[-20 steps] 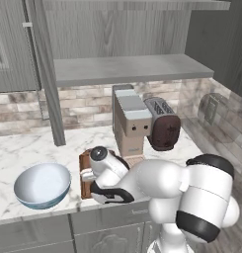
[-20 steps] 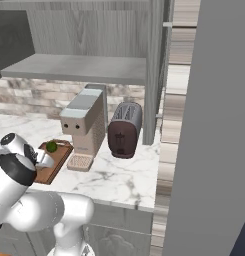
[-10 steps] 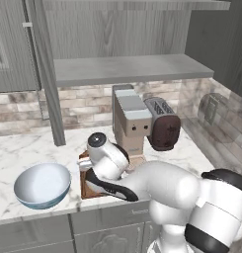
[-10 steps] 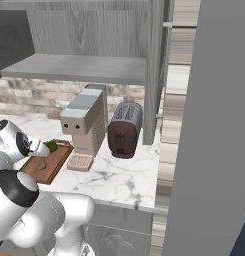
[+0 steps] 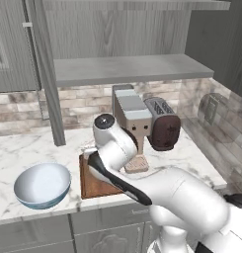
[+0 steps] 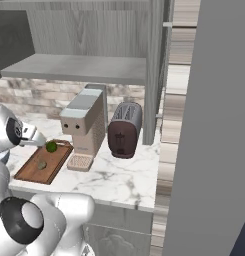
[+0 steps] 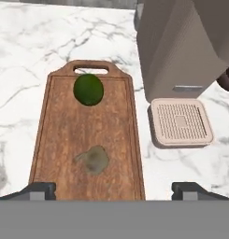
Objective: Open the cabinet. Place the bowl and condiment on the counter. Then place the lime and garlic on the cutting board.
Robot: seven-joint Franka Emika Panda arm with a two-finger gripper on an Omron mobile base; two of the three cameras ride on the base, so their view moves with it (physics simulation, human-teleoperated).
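Note:
The cutting board (image 7: 60,140) lies on the counter (image 7: 22,56), its loop handle away from me. The lime (image 7: 89,89) rests on it near the handle, and the garlic (image 7: 93,159) lies closer to my hand. My gripper (image 7: 115,191) hovers above the board's near end, open, with nothing between its widely spread fingertips. From the right base, the lime (image 6: 51,146) and garlic (image 6: 42,164) sit on the board (image 6: 29,172). The bowl (image 5: 42,184) stands on the counter (image 5: 23,148) left of the board (image 5: 93,184). The cabinet (image 5: 127,69) is open. The condiment is out of view.
A beige coffee machine (image 5: 132,113) with its drip tray (image 7: 180,122) stands just right of the board, and a dark toaster (image 5: 162,128) beyond it. The open cabinet door (image 5: 48,74) hangs over the counter's back. The counter's front edge (image 6: 94,197) runs close by.
The jaws have spread wide and the garlic now lies free on the board. The arm has risen from low over the board to higher above it.

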